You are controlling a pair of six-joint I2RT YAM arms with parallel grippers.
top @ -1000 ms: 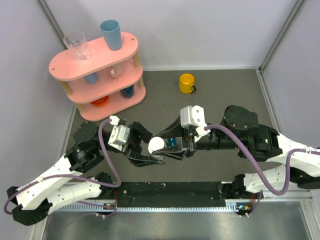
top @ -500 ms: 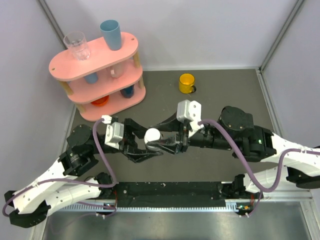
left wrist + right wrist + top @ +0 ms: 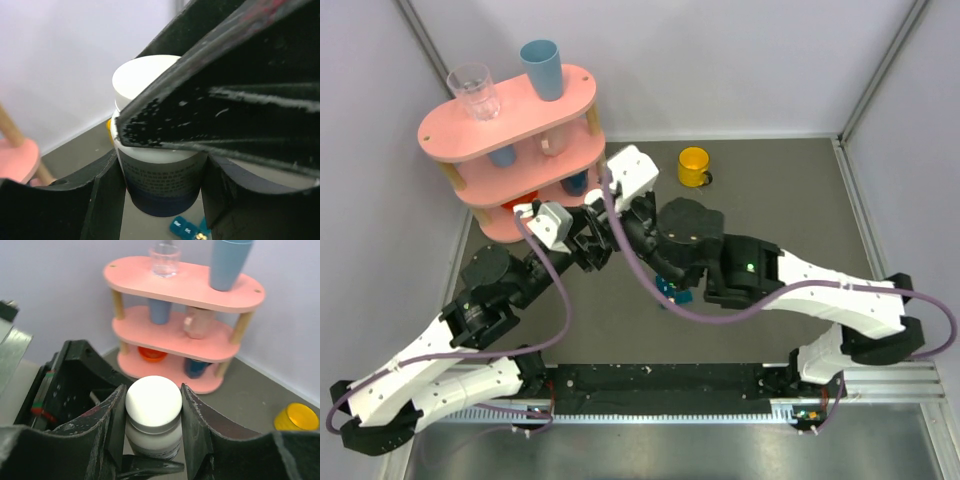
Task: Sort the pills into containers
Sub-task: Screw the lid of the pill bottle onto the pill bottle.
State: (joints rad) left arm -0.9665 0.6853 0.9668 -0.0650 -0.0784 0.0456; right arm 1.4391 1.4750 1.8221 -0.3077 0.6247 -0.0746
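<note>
Gripping, two tools on one item.

- Left tool (image 3: pixel 162 192): closed partway on the body of the white bottle (image 3: pixel 161 175), one finger against each side of the label.
- Right tool (image 3: pixel 153 415): closed partway on the bottle's cap (image 3: pixel 153 396), one finger on each flank. Pills not in view.
- Position: bottle held off the worktop (image 3: pixel 770 200), just in front of the pink shelf (image 3: pixel 510 118). Partly hidden by the arms in the overhead view.
- Pill box (image 3: pixel 670 291): flat on the worktop, farther from the shelf than both tools, part-covered by the right arm.
- Change: a second ago the bottle was held well away from the shelf, beside the pill box. Both tools have since carried it toward the shelf, apart from the box.
- Reading: cap on, likely being unscrewed. No compartment filled yet.
</note>
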